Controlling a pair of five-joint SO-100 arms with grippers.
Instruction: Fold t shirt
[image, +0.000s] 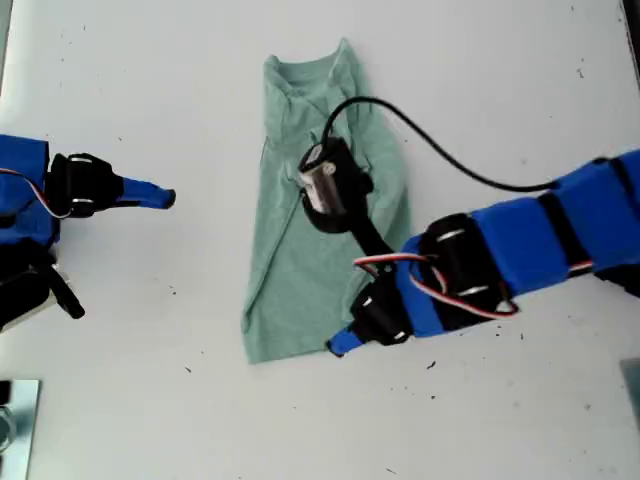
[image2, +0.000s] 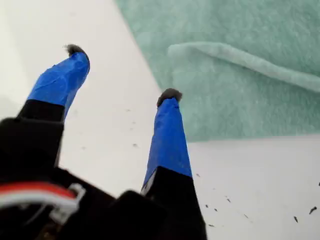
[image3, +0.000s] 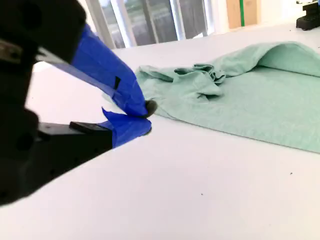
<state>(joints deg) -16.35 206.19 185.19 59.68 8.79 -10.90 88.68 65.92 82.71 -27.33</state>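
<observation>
Lies mid-bench, the t shirt (image: 325, 235) folded into a narrow strip, its centre and lower hem corner hidden under an arm reaching in from the exterior view's right. My first gripper (image2: 122, 72) gapes empty at that hem corner. My second gripper (image3: 145, 116), pinched closed on nothing, hovers over bare bench (image: 150, 100) beside the shirt.

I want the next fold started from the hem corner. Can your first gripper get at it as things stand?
Probably yes: my first gripper is open just off the t shirt corner, with only bare table between.
</observation>
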